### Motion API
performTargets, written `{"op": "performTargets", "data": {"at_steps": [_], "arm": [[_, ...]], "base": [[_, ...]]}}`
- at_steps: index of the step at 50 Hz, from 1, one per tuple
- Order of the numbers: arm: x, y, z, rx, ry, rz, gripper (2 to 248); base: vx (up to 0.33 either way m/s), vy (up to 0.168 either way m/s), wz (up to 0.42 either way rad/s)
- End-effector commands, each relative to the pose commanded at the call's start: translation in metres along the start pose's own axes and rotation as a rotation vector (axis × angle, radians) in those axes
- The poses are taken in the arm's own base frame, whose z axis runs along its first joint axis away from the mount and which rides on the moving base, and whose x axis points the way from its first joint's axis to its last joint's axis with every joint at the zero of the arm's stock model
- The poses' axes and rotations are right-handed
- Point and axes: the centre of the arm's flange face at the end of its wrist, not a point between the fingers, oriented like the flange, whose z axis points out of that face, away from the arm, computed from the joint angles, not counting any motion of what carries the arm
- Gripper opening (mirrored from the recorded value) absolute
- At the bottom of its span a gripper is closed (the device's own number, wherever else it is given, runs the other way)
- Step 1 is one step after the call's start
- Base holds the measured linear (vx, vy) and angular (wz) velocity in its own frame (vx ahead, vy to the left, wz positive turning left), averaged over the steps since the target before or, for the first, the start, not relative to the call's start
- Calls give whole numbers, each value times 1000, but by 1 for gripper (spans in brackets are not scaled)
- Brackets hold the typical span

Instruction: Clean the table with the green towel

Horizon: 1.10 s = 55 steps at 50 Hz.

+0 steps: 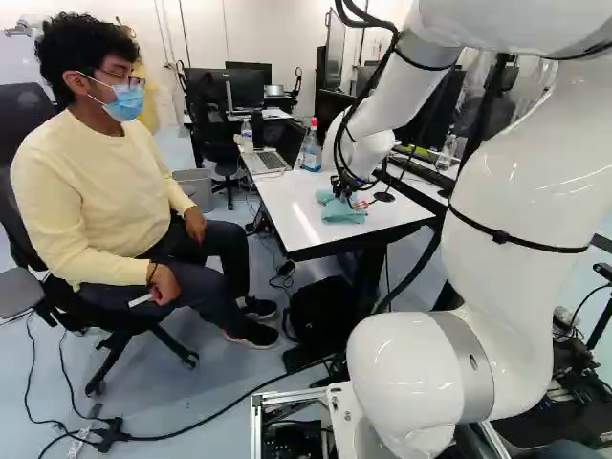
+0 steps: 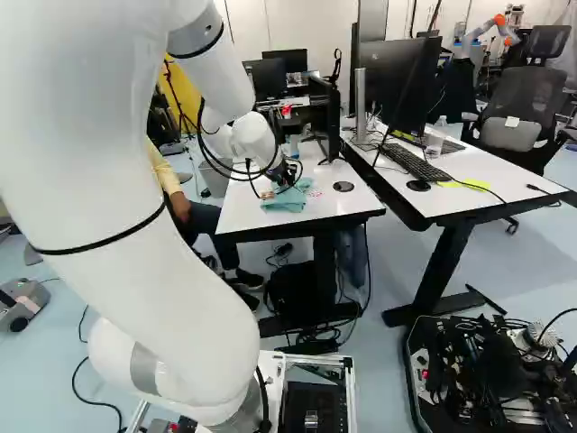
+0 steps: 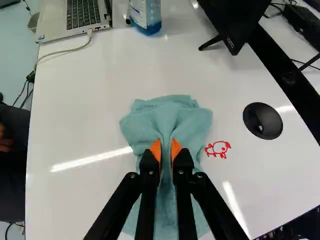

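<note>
At the end of the arm, my gripper (image 1: pixel 346 187) is low over the white table (image 1: pixel 287 206). The green towel (image 1: pixel 342 212) lies crumpled on the tabletop beneath it. In the wrist view a raised fold of the towel (image 3: pixel 170 117) is pinched between the orange pads of the gripper (image 3: pixel 166 150), which is shut on it. Part of the cloth is hidden under the fingers. A red marker drawing (image 3: pixel 218 149) shows on the table close beside the towel.
Ahead on the table stand a laptop (image 3: pixel 75 17), a blue bottle (image 3: pixel 146 15) and a monitor (image 3: pixel 235 20). A round black grommet (image 3: pixel 262 121) lies beyond the drawing. A seated person (image 1: pixel 105 201) is left of the table. A second desk (image 2: pixel 451 185) adjoins at right.
</note>
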Motion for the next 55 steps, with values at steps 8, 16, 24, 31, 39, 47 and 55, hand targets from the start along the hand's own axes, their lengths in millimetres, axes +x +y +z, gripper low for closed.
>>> {"op": "performTargets", "data": {"at_steps": [8,16,24,31,39,47,55], "arm": [[-2,0,4,0,-8,0,44],[-2,0,4,0,-9,0,44],[-2,0,5,0,-14,0,44],[-3,0,5,0,-24,0,44],[-4,0,4,0,-38,0,44],[-6,0,4,0,-53,0,44],[-7,0,4,0,-69,0,44]], "base": [[0,0,0],[0,0,0],[0,0,0],[0,0,0],[0,0,0],[0,0,0],[0,0,0]]}}
